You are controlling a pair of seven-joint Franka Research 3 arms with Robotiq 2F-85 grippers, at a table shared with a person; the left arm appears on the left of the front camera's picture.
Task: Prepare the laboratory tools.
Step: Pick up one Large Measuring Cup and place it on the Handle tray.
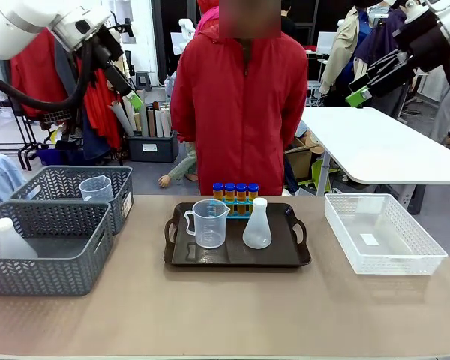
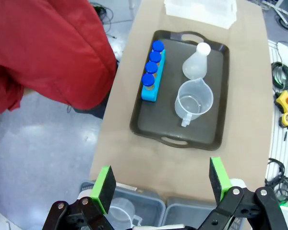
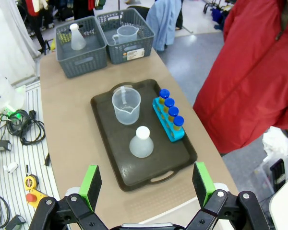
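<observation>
On the dark tray point(image 1: 292, 255) point(image 2: 221, 120) point(image 3: 105, 153) stand a clear measuring beaker point(image 1: 209, 223) point(image 2: 194, 100) point(image 3: 126, 105), a translucent white conical flask point(image 1: 257, 225) point(image 2: 197, 63) point(image 3: 142, 142) and several orange-filled tubes with blue caps point(image 1: 235, 196) point(image 2: 152, 69) point(image 3: 170, 115) in a blue rack. My left gripper point(image 1: 133, 96) point(image 2: 161, 184) is open, raised high at the far left. My right gripper point(image 1: 358, 93) point(image 3: 146, 184) is open, raised high at the far right. Nothing is between either pair of fingers.
Two grey woven baskets point(image 1: 49, 251) point(image 3: 81, 57) stand at the table's left, one with a second flask point(image 1: 10, 238), the other with a second beaker point(image 1: 96, 188). A white mesh bin point(image 1: 382, 234) sits at the right. A person in a red jacket point(image 1: 240, 105) stands behind the tray.
</observation>
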